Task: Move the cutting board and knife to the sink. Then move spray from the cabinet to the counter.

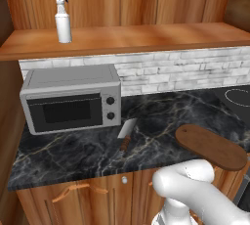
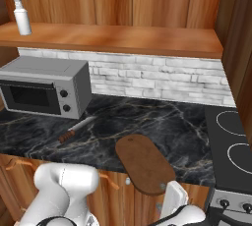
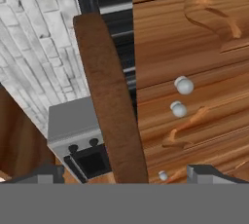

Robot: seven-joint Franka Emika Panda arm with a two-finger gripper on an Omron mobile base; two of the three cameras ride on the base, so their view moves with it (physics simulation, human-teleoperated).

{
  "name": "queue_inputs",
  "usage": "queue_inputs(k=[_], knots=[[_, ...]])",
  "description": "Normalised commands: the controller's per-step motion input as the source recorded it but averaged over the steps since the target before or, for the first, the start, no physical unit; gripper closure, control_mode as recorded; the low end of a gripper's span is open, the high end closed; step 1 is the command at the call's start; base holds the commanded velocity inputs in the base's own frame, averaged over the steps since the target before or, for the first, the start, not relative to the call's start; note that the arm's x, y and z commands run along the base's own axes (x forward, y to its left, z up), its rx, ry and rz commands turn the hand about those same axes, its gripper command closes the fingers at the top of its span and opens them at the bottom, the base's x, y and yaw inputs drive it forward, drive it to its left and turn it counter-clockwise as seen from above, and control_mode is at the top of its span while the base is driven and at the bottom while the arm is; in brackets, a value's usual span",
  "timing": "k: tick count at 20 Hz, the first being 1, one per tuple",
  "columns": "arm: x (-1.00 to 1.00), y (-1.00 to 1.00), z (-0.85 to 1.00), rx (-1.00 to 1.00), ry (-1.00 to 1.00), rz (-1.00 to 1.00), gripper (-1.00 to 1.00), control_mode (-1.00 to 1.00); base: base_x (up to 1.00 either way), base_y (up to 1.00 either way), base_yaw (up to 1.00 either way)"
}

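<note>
Board-edge [image 3: 114, 116] overhanging the worktop's [image 1: 73, 153] front edge runs lengthwise between our wide-open, empty end effector's [image 3: 124, 175] tips.

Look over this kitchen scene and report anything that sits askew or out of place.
The cutting board juts past the front edge of the counter, one end overhanging the cupboards. The knife lies loose at an angle beside the microwave. The spray stands upright on the cabinet.

Evenly lit, sharp rendered pictures with soft faint shadows, no glare and no blur.
</note>
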Motion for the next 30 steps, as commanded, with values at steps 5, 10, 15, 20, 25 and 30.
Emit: queue_inputs(k=[5, 10, 15, 20, 25, 30], knots=[[0.0, -0.03, 0.0, 0.0, -0.11, 0.0, -1.0, -1.0, 0.0, 0.0, 0.0], [0.0, -0.01, -0.02, 0.0, -0.1, 0.0, -1.0, -1.0, 0.0, 0.0, 0.0], [0.02, 0.0, -0.03, 0.0, -0.05, 0.0, -1.0, -1.0, 0.0, 0.0, 0.0], [0.13, 0.0, -0.09, 0.0, -0.01, 0.0, -1.0, -1.0, 0.0, 0.0, 0.0], [0.14, 0.0, -0.01, 0.0, -0.01, 0.0, -1.0, -1.0, 0.0, 0.0, 0.0], [0.11, 0.0, -0.01, 0.0, 0.0, 0.0, -1.0, -1.0, 0.0, 0.0, 0.0]])
